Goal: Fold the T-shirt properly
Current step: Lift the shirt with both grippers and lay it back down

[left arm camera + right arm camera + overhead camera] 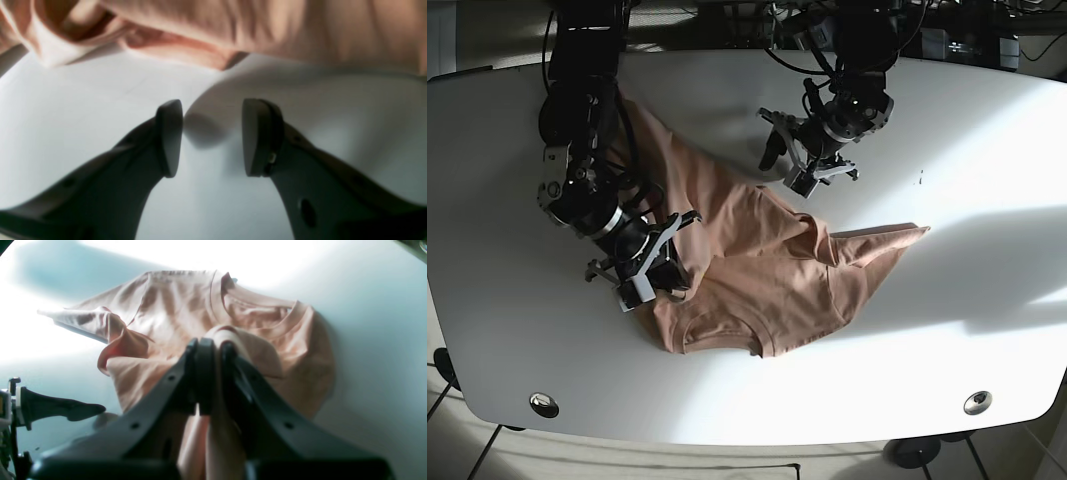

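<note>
Base: right hand [667, 270] pinches T-shirt [767, 270].

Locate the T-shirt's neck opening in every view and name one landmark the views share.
Left wrist: not clearly in it; only blurred folds of the T-shirt above the open left gripper.
Right wrist: neck opening upper centre, beyond the right gripper pinching fabric.
Base: neck opening at the shirt's near edge, lower centre.
Shared landmark: the white table.
</note>
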Controlling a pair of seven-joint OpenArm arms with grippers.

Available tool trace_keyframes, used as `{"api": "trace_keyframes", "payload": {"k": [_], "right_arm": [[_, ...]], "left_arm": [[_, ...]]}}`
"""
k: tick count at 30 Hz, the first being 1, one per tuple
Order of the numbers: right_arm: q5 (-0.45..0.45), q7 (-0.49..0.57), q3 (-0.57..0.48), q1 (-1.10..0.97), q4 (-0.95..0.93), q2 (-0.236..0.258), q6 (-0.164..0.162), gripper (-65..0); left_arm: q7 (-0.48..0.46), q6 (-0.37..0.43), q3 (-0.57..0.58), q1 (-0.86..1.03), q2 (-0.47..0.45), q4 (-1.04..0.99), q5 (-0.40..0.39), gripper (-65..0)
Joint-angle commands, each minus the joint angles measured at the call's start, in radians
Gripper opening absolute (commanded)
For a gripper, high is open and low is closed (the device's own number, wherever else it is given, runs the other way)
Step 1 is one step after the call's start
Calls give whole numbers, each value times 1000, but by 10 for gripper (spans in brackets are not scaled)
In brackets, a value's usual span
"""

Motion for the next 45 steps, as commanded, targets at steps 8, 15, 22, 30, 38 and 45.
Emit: {"api": "trace_keyframes", "payload": {"k": [8,15,22,30,38,45], "right_arm": [[15,27,77,22,20,10,-3,-629],[15,27,79,16,52,13,-1,-629],[15,27,79,17,57,15,-1,-628],[15,27,159,23,57,15,0,-628],[12,25,226,85,49,44,-5,-628],[14,-50,218,221,57,48,0,-628]], "left_arm": [[-21,248,152,-37,-54,14,-11,-178],[-18,247,207,-113,-62,-95,-10,-178],[-20,253,253,-205,-60,-227,-10,-193],[-20,250,251,-238,-126,-316,-13,-650],[-14,245,204,-42,-227,150,-16,-650],[25,127,12,4,-224,400,-16,-650]]}}
